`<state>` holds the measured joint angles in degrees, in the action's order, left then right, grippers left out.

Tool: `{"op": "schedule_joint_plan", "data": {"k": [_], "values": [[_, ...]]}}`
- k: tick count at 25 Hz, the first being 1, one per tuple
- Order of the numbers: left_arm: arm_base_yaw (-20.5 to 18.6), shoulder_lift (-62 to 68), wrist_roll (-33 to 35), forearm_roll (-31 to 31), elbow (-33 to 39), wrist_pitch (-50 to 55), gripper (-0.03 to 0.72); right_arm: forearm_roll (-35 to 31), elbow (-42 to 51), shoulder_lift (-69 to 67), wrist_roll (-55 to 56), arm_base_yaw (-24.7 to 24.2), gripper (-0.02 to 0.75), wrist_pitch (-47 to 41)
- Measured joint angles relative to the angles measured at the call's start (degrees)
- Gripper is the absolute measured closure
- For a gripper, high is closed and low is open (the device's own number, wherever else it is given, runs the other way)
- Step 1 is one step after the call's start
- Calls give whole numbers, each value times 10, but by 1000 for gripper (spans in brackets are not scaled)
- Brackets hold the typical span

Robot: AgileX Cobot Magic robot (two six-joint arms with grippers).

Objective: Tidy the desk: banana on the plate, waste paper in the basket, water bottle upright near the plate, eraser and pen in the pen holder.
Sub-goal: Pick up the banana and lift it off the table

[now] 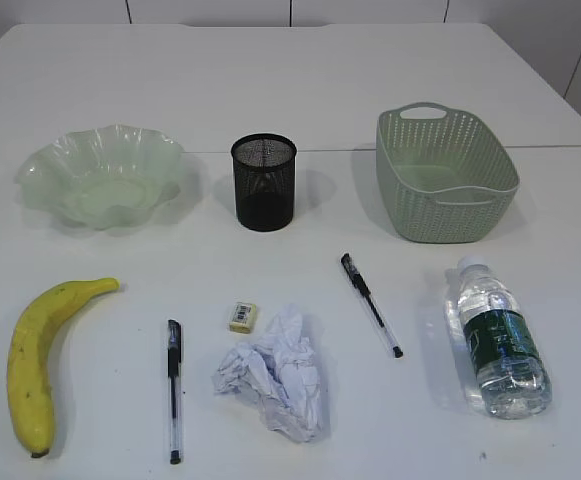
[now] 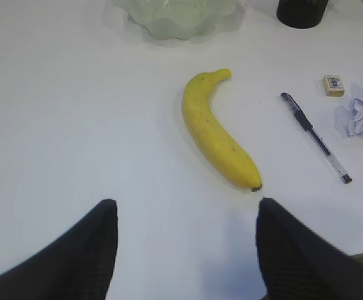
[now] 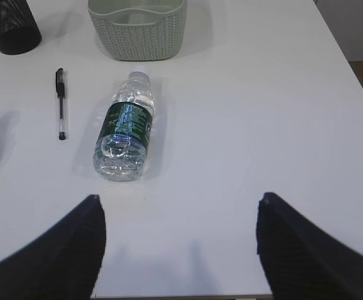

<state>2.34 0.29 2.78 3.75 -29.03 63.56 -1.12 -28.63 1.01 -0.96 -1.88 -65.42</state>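
A yellow banana (image 1: 35, 360) lies at the front left; it also shows in the left wrist view (image 2: 215, 128). A pale green wavy plate (image 1: 100, 175) stands behind it. A black mesh pen holder (image 1: 263, 182) is at mid-table. A small eraser (image 1: 242, 316), crumpled waste paper (image 1: 280, 372) and two pens (image 1: 173, 388) (image 1: 371, 304) lie in front. A water bottle (image 1: 497, 340) lies on its side at the right, also in the right wrist view (image 3: 124, 125). A green basket (image 1: 442, 172) stands behind it. My left gripper (image 2: 184, 209) and right gripper (image 3: 178, 203) are open and empty above the table's front edge.
A second white table joins at the back. In the right wrist view the table's right edge (image 3: 347, 59) is near. Neither arm shows in the exterior view.
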Motion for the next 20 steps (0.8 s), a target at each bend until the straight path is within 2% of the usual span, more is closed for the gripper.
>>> {"op": "schedule_joint_plan", "data": {"k": [7,12,15,20], "values": [[0,0,0,0,0,0,223,-15,-1,0,0,0,173,6],[0,0,0,6,-1,-5,234,-45,-8,-1,0,0,173,91],[0,1,0,11,-8,-31,237,-53,-9,-42,0,1,173,141],[0,46,0,39,-21,-81,241,-70,-22,-146,-13,1,173,170]]}}
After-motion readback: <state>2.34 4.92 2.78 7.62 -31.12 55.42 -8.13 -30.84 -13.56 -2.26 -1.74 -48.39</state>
